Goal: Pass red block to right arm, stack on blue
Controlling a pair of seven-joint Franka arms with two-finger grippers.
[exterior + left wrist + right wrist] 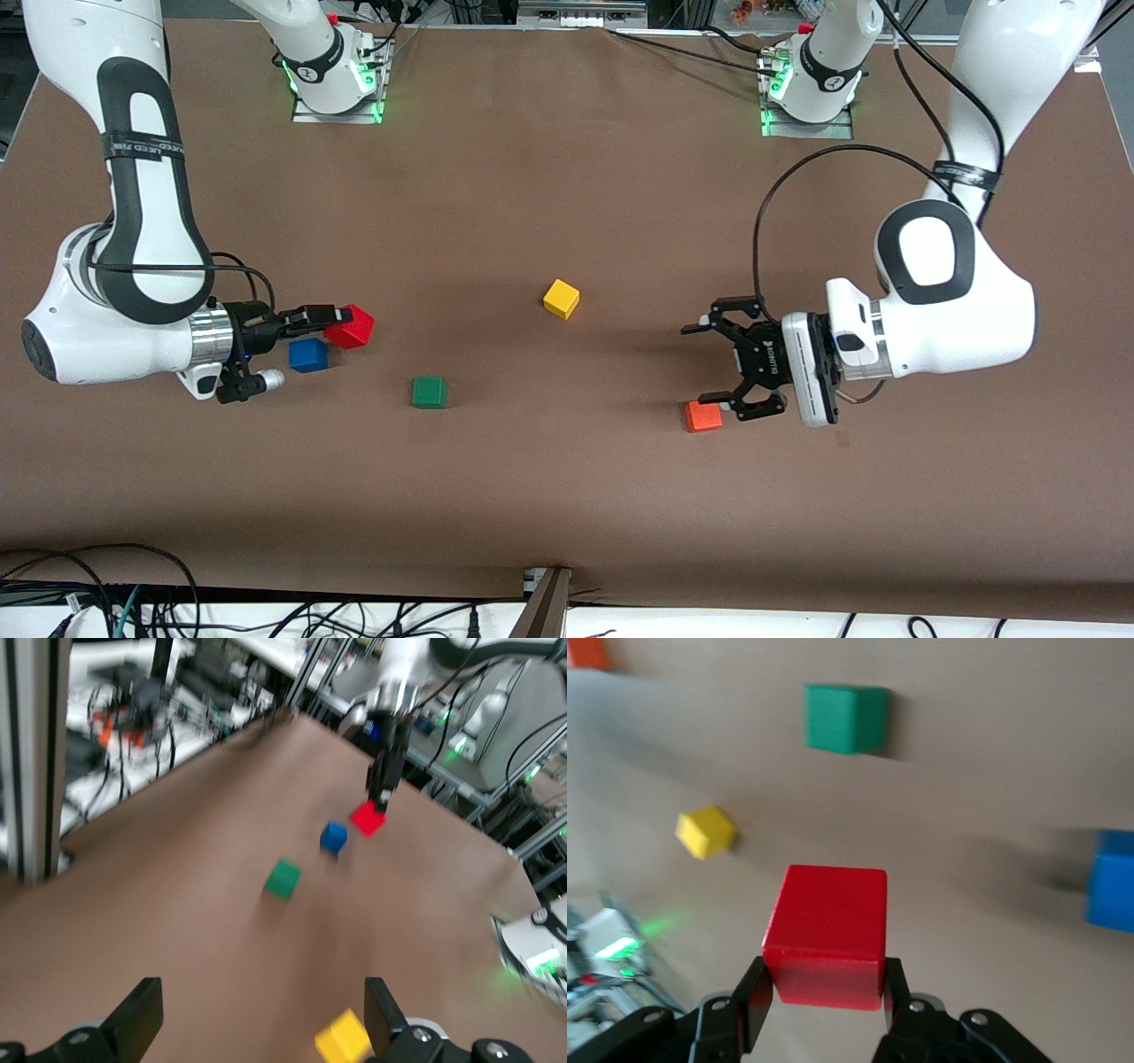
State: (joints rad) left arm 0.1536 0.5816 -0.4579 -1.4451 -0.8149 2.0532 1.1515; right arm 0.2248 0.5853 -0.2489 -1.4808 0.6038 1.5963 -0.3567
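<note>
My right gripper (339,319) is shut on the red block (352,327) and holds it tilted, well above the table. The block shows between the fingers in the right wrist view (827,935). The blue cube (308,354) sits on the table close beside the held block, not under it; it also shows in the right wrist view (1112,881). My left gripper (704,365) is open and empty, over the table next to an orange-red cube (703,416). The left wrist view shows the red block (368,819) and the blue cube (333,836) in the distance.
A green cube (430,392) lies nearer the front camera than the blue cube, toward the table's middle. A yellow cube (561,299) lies near the table's centre. Cables run along the table's front edge.
</note>
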